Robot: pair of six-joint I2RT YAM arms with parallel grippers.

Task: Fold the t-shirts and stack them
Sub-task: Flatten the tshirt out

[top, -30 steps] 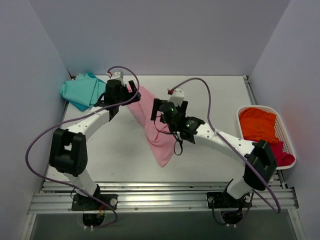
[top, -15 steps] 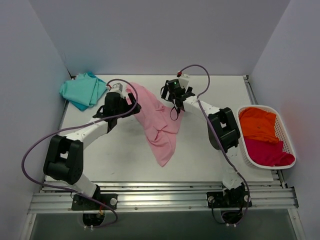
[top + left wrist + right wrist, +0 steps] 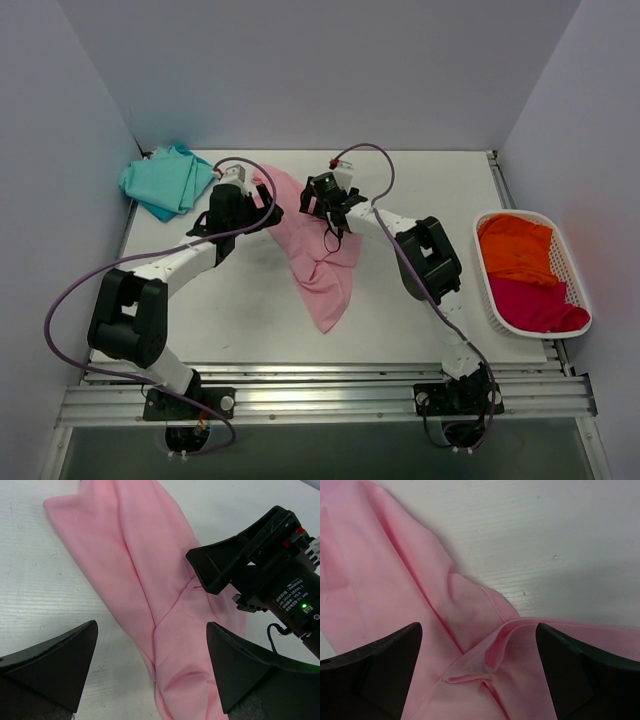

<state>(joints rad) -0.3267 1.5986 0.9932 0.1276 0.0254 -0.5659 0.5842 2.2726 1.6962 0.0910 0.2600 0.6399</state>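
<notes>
A light pink t-shirt (image 3: 318, 255) lies rumpled in a long strip down the middle of the table; it also shows in the left wrist view (image 3: 150, 595) and the right wrist view (image 3: 410, 615). My left gripper (image 3: 245, 215) hovers open over its upper left part. My right gripper (image 3: 322, 198) hovers open over its upper right part, above a raised fold (image 3: 485, 672). Neither holds cloth. A teal t-shirt (image 3: 165, 182) lies folded at the back left. Orange (image 3: 515, 248) and magenta (image 3: 535, 303) shirts lie in a basket at the right.
The white slotted basket (image 3: 488, 292) stands at the table's right edge. Purple cables loop from both arms. Walls close the table at the back and both sides. The right gripper's body (image 3: 260, 575) sits close in front of the left wrist camera.
My right gripper swung from the shirt's middle up to its far right edge, then shifted a little left. My left gripper moved slightly forward. The pink shirt spread wider at its top.
</notes>
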